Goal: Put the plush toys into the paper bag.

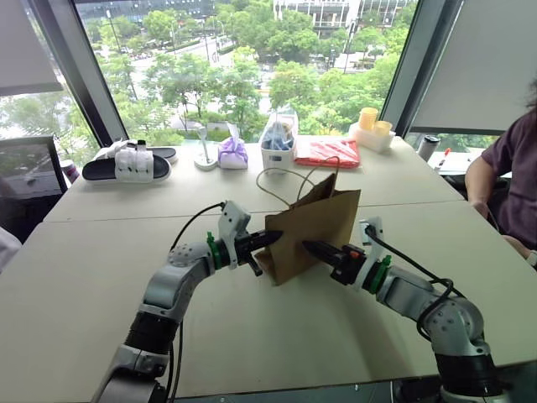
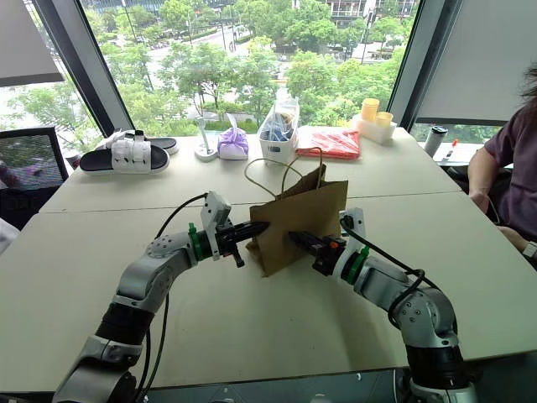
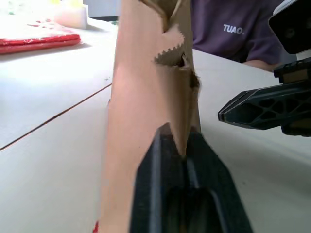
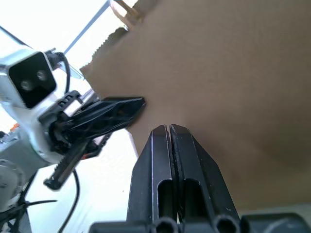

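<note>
The brown paper bag stands tilted in the middle of the table, its cord handles looping up behind it. My left gripper comes in level from the left and is shut on the bag's left edge; the left wrist view shows the paper's edge pinched between the fingers. My right gripper points at the bag's front face from the right, shut, with nothing seen between its fingers. The plush toys are out of view.
Along the far edge of the table lie a black-and-white slipper, a purple pouch, a clear container, a red packet and yellow cups. A person sits at the right end.
</note>
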### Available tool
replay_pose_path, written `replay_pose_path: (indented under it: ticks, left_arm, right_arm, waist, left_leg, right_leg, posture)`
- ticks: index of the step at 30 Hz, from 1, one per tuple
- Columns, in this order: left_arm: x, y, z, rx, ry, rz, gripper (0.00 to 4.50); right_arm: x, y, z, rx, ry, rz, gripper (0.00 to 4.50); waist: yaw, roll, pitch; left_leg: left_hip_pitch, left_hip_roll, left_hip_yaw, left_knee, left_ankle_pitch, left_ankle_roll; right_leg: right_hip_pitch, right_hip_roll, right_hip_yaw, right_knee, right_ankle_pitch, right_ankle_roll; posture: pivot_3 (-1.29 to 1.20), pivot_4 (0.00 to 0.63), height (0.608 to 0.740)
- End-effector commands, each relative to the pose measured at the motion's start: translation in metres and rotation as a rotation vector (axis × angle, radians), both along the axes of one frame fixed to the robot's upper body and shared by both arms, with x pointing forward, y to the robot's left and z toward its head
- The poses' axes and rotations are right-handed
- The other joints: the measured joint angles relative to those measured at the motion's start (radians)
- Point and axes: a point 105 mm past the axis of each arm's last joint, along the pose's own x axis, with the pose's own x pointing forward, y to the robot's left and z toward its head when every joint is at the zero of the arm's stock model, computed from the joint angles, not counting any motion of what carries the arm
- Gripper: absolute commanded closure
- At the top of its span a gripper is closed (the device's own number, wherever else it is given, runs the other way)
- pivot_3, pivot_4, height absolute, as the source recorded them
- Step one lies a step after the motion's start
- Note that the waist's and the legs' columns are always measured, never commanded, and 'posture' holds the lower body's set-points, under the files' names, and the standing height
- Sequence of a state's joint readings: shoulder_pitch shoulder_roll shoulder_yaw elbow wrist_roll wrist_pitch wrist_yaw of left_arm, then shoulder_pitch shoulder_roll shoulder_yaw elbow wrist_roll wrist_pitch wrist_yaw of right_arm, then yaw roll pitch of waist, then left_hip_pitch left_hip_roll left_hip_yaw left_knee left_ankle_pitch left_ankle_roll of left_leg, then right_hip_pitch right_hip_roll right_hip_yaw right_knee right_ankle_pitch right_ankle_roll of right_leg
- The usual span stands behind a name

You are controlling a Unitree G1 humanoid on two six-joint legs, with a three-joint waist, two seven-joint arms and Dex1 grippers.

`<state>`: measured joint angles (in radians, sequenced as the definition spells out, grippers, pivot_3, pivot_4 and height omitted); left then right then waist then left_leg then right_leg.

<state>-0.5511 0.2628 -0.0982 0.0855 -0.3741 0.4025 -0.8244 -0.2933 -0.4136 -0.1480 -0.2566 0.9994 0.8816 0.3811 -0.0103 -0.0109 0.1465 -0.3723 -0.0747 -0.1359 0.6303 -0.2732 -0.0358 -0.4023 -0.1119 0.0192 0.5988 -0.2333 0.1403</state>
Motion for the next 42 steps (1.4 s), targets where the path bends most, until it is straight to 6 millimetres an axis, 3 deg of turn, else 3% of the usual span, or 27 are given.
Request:
replay_pose_path:
  ticks: [1,6,14,23,27,33,38,40,42]
  left_arm:
    - [0.000,-0.002,0.020,-0.021,-0.085,-0.012,4.47]
    - [-0.004,-0.002,0.042,-0.041,-0.149,-0.108,4.47]
    - [0.035,-0.005,0.053,0.004,-0.161,-0.236,4.47]
    - [0.058,-0.013,0.033,0.114,-0.119,-0.235,4.47]
    - [0.060,-0.012,0.034,0.112,-0.131,-0.234,3.18]
    - [0.064,-0.006,0.038,0.128,-0.172,-0.186,0.27]
    - [0.063,0.023,0.051,0.194,-0.274,-0.157,0.27]
    - [0.057,0.054,0.056,0.200,-0.279,-0.102,0.27]
    - [0.048,0.072,0.057,0.194,-0.262,-0.069,0.27]
  right_arm:
    - [-0.011,-0.006,0.015,0.030,-0.055,0.015,4.50]
    - [-0.024,-0.017,0.011,0.027,-0.040,0.014,4.50]
    - [-0.019,-0.025,0.007,0.022,-0.028,-0.030,4.50]
    - [-0.033,-0.027,0.004,0.043,-0.026,-0.092,4.50]
    - [-0.035,-0.030,0.003,0.042,-0.023,-0.109,4.50]
    - [-0.033,-0.029,0.005,0.039,-0.028,-0.094,4.50]
    - [-0.037,-0.027,0.006,0.013,-0.026,-0.045,4.50]
    - [-0.045,-0.022,0.006,-0.030,-0.026,0.038,4.50]
    - [-0.049,-0.020,0.007,-0.050,-0.028,0.084,4.50]
  waist:
    - [0.000,0.000,0.000]
    - [0.000,0.000,0.000]
    - [0.000,0.000,0.000]
    - [0.000,-0.001,0.000]
    - [-0.001,-0.001,0.000]
    - [-0.001,-0.001,0.000]
    - [-0.008,-0.001,0.000]
    - [-0.011,0.000,0.000]
    - [-0.021,0.000,0.000]
  left_leg:
    - [0.000,0.000,0.000,0.000,0.000,0.000]
    - [0.000,0.000,0.001,0.000,0.000,0.000]
    - [0.001,0.000,0.002,0.001,0.000,0.000]
    - [0.001,-0.001,0.001,0.000,-0.001,0.002]
    - [0.000,-0.001,0.001,0.001,-0.001,0.002]
    - [0.001,-0.001,0.001,0.001,-0.001,0.002]
    - [0.001,0.000,0.001,0.001,-0.001,0.002]
    - [0.001,0.000,0.001,0.000,-0.001,0.002]
    - [0.001,0.001,0.001,-0.001,-0.002,0.003]
  right_leg:
    - [0.000,0.000,0.000,0.000,0.000,0.000]
    - [0.000,0.000,0.000,0.000,0.000,0.000]
    - [0.003,0.000,-0.001,0.000,0.000,0.000]
    - [0.003,0.000,-0.003,-0.001,0.000,0.001]
    - [0.003,0.000,-0.003,-0.001,0.000,0.001]
    - [0.003,0.000,-0.003,0.000,0.000,0.001]
    - [0.001,0.000,-0.003,0.001,0.000,0.001]
    - [0.001,0.001,-0.003,0.001,0.000,0.001]
    - [-0.002,0.000,-0.001,0.003,0.000,0.001]
  posture:
    - [0.00,0.150,0.740]
    - [0.00,0.150,0.740]
    - [0.00,0.150,0.740]
    - [0.00,0.150,0.740]
    - [0.00,0.150,0.740]
    - [0.00,0.150,0.740]
    - [0.00,0.150,0.740]
    - [0.00,0.150,0.740]
    - [0.00,0.150,0.740]
